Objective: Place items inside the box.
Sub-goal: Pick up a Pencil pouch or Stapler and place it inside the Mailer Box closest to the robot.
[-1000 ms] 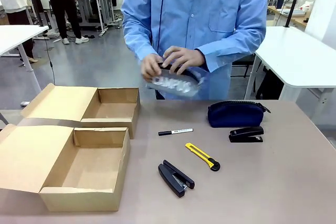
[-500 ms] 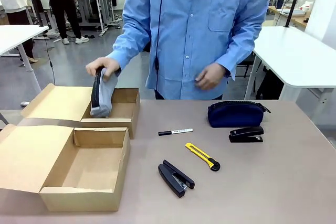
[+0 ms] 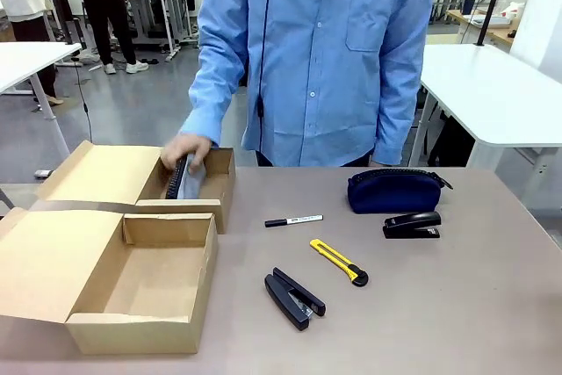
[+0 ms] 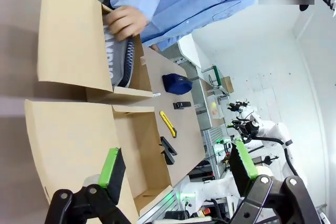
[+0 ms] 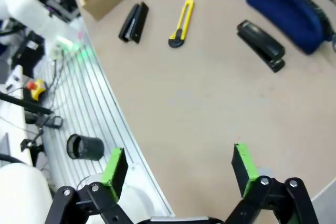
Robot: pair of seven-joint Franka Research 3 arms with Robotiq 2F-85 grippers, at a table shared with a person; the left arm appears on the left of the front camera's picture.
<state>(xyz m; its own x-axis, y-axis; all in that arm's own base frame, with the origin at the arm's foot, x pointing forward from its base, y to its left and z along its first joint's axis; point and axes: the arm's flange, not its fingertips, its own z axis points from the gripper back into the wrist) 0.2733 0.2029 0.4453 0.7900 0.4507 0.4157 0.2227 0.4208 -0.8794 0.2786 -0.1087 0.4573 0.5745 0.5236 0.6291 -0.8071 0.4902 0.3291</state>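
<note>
Holding grey zip pencil case (image 3: 188, 182) in brown cardboard box (image 3: 180, 210), person's hand (image 3: 186, 148) has item 1 nearly in — black marker pen (image 3: 293, 220), yellow utility knife (image 3: 339, 262), 2 black staplers (image 3: 294, 298), navy zip pouch (image 3: 392, 190) left out — L gripper (image 4: 178, 169), R gripper (image 5: 179, 169) wide, empty.

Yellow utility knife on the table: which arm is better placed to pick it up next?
Probably right. The open right gripper looks over bare tabletop at the yellow utility knife; the open left gripper hangs over the brown cardboard boxes, with the knife beyond them.

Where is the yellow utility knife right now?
In the front view the yellow utility knife lies on the table near its middle, with the black marker pen beyond it and the nearer black stapler at its left.
</note>
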